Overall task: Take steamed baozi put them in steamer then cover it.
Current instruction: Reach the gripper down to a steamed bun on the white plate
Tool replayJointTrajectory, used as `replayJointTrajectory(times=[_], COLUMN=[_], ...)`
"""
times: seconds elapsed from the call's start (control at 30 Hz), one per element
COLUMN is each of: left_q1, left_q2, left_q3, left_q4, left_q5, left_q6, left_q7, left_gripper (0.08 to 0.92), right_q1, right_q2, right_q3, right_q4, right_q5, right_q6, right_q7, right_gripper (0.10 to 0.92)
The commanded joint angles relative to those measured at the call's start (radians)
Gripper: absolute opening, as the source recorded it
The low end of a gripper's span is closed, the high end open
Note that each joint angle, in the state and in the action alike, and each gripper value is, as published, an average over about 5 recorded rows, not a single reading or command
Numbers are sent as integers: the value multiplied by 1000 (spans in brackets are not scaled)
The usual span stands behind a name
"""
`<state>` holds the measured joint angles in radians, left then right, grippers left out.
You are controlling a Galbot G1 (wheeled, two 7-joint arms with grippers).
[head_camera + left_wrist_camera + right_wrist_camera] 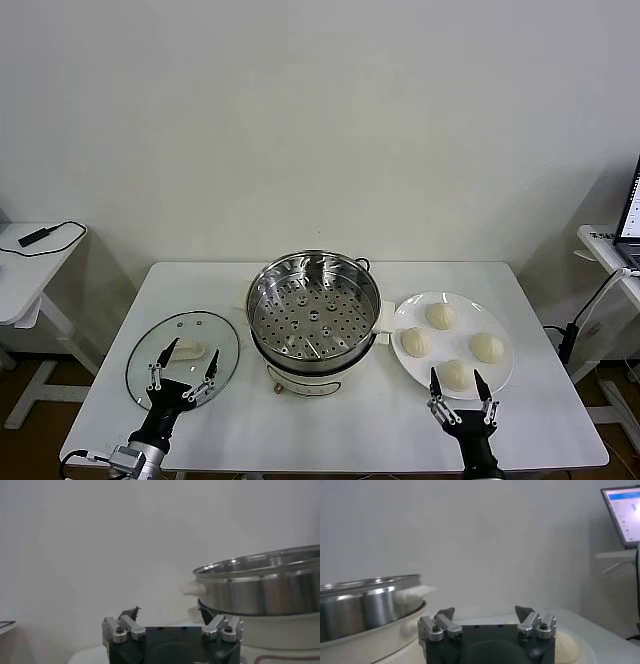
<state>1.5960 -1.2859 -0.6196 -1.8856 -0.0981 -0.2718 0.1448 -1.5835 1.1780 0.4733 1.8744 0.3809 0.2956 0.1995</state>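
Baozi (456, 374) lies just beyond the right gripper's (461, 385) spread fingers (436, 381).

The right gripper (489, 614) fills the lower middle of the frame, its two dark fingertips (446, 613) standing well apart with nothing between them. At the left edge sits the steamer (367, 605), a shiny steel wall above a white base, with a white side handle (415, 593) jutting toward the centre. At the lower right, one pale baozi (566, 647) shows just beside the gripper body (only part of its dome is visible). A laptop screen (621, 514) glows in the upper right corner, on a white side table (616, 555).
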Motion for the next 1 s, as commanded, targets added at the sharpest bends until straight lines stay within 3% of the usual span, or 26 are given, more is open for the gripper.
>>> replayJointTrajectory(times=[0.03,0.33,0.47,0.77,1.0], left_q1=[3,4,0,-4,-2], left_q2=[-1,-15,-19,-19,-26], left_q3=[5,16,19,10,5], left_q4=[-18,-22,-11,-13,-18], left_q5=[-3,-1,-1,-1,-1], left_q6=[3,-6,-10,-13,-13], left_q7=[-2,-5,-7,-7,-8], left_gripper=[823,823,823,823,823], right_q1=[315,784,953,1269,1567], right_q2=[-160,-334,-393,-603,-582], right_q3=[-26,-259,-380,-763,-1067], right_q4=[-87,-394,-529,-715,-890], right_q5=[131,336,397,367,89], right_q6=[-187,-258,-269,-449,-409], right_q7=[46,55,-36,-717,-1182], right_gripper=[823,823,823,823,823])
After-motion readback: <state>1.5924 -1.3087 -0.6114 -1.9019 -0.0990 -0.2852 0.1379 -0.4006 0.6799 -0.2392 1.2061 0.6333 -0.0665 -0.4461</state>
